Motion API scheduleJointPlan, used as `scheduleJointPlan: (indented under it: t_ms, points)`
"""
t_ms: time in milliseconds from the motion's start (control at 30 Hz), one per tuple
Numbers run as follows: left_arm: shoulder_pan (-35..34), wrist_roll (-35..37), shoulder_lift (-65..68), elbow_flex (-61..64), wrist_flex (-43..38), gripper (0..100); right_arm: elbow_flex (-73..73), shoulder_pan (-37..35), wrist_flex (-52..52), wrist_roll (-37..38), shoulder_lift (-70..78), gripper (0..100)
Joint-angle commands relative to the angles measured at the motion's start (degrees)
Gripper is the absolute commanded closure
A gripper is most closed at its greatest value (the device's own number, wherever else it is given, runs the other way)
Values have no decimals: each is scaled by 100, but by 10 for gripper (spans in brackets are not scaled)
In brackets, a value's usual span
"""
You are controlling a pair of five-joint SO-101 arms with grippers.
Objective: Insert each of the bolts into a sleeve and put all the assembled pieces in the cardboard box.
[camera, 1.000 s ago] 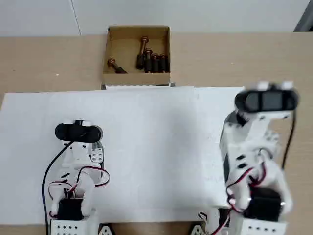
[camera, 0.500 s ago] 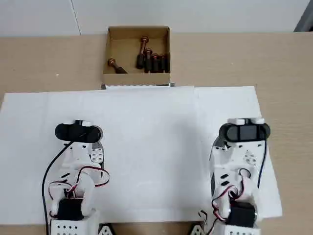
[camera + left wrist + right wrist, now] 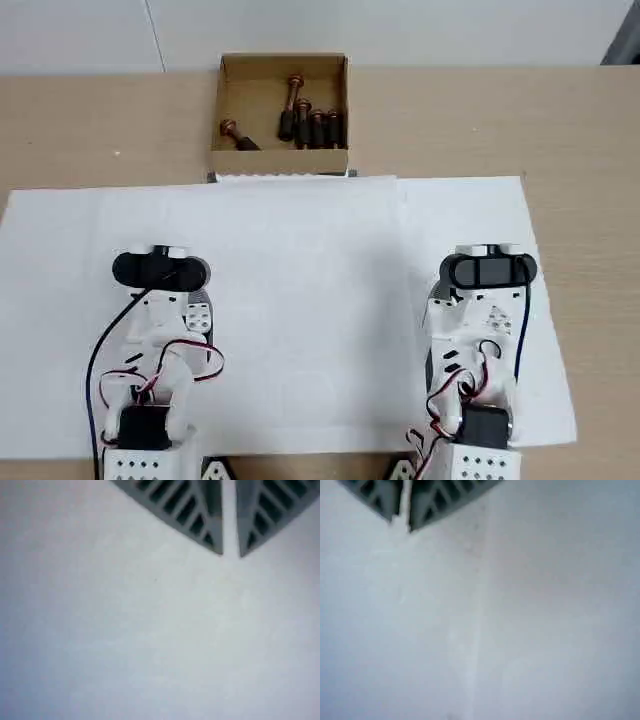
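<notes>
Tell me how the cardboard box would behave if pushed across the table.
The cardboard box looks thin-walled and shallow, so it would probably slide rather than tip. The assembled pieces lie loose inside and look round, so they would likely roll or shift.

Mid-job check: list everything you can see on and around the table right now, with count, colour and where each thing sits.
cardboard box: one, brown, on the table at the far edge of the paper.
assembled pieces: about five, coppery bolts in dark sleeves, all inside the box; most are bunched to one side and one lies apart.
paper: apparently two overlapping sheets, white, covering the near part of the table.
table: one, light wood.
left arm: one, white, folded over the paper.
right arm: one, white, folded over the paper.
left gripper: grey fingers, shut on nothing, over bare paper.
right gripper: grey fingers, shut on nothing, over the paper near the seam.
</notes>
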Motion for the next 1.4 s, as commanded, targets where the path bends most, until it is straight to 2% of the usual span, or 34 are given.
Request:
scheduleJointPlan:
  t_ms: [0, 233, 1367]
  points:
    - [-26, 18, -53, -31, -9, 995, 88, 13, -145, -9, -84, 995]
    - [-26, 18, -53, -31, -9, 995, 70, 48, 734, -26, -101, 995]
    - [-26, 18, -53, -31, -9, 995, 70, 48, 734, -18, -101, 995]
